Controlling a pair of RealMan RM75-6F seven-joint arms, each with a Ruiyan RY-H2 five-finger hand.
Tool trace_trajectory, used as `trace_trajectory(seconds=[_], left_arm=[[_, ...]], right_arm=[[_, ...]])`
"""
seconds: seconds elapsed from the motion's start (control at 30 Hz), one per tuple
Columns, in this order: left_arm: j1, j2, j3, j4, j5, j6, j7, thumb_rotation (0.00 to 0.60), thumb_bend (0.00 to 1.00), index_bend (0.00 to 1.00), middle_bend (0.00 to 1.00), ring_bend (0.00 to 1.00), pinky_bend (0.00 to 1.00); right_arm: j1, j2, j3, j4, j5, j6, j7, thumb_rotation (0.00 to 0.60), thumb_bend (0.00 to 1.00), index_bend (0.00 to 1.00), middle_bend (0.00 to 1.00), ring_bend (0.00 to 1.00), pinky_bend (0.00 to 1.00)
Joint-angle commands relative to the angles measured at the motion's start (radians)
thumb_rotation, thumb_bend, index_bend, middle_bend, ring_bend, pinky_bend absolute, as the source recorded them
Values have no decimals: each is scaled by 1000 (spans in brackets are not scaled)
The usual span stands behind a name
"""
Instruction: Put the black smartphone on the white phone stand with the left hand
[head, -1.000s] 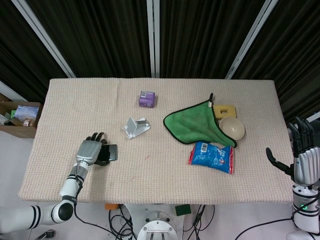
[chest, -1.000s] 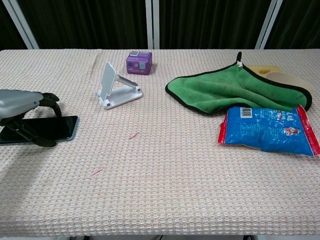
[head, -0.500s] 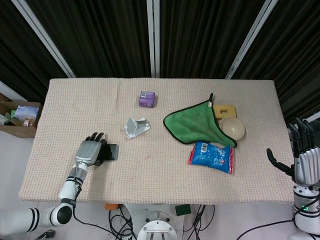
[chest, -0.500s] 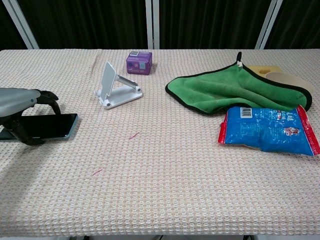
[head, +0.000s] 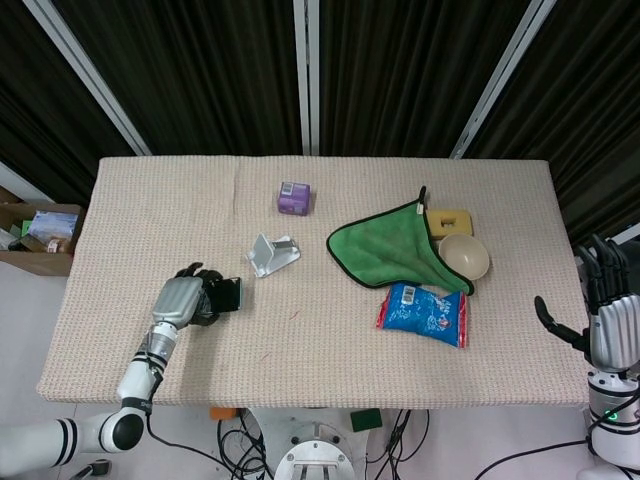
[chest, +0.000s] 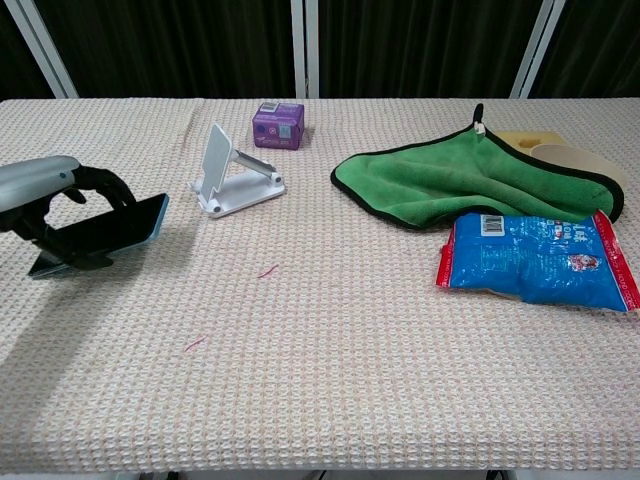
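My left hand (head: 183, 301) (chest: 45, 195) grips the black smartphone (chest: 110, 233) (head: 227, 295) near the table's front left and holds it tilted, lifted off the cloth. The white phone stand (head: 270, 254) (chest: 228, 174) stands upright a short way behind and to the right of the phone, with nothing on it. My right hand (head: 603, 305) hangs beyond the table's right edge with its fingers spread and nothing in it.
A purple box (head: 294, 198) sits behind the stand. To the right lie a green cloth (head: 394, 246), a yellow block (head: 449, 219), a beige bowl (head: 464, 256) and a blue snack bag (head: 424, 313). A cardboard box (head: 40, 236) stands off the table's left side.
The left hand has lifted the smartphone off the table and tilted it, moving slightly right toward the stand. The right hand has not moved.
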Motion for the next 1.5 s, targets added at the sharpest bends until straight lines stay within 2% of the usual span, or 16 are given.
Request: trace_trajectory(seconds=[0.03, 0.2, 0.57, 0.67, 0.77, 0.87, 1.13, 1.3, 1.5], left_arm=[[46, 0, -44, 35, 120, -20, -279, 600, 306, 658, 398, 209, 214], [69, 19, -73, 58, 162, -83, -540, 600, 341, 629, 423, 191, 212], [94, 33, -113, 62, 213, -108, -797, 600, 357, 620, 617, 237, 222], [98, 31, -125, 64, 213, -103, -828, 600, 357, 620, 662, 279, 243], [101, 27, -141, 62, 209, -100, -864, 600, 357, 612, 680, 387, 341], [99, 25, -153, 68, 208, -97, -882, 600, 357, 611, 680, 451, 379], [67, 2, -203, 105, 199, -86, -876, 600, 357, 614, 680, 458, 377], [28, -51, -244, 142, 214, -34, -822, 600, 357, 616, 680, 457, 377], [-23, -138, -267, 193, 219, 1, -766, 600, 356, 616, 680, 457, 364]], right_arm=[[-2, 0, -2, 0, 3, -5, 5, 600, 332, 0, 0, 0, 0], [-4, -1, -5, 2, 4, -8, 6, 600, 332, 0, 0, 0, 0], [-6, -2, -6, 5, 7, -15, 7, 600, 331, 0, 0, 0, 0], [-7, -4, -4, 6, 8, -14, 8, 600, 332, 0, 0, 0, 0], [-8, -6, -2, 11, 12, -15, 12, 600, 332, 0, 0, 0, 0], [-9, -6, -1, 12, 16, -16, 14, 600, 332, 0, 0, 0, 0], [-8, -3, 8, 14, 24, -19, 12, 600, 332, 0, 0, 0, 0], [-6, -1, 12, 9, 25, -21, 6, 600, 332, 0, 0, 0, 0], [-4, -1, 14, 4, 26, -23, 1, 600, 332, 0, 0, 0, 0]])
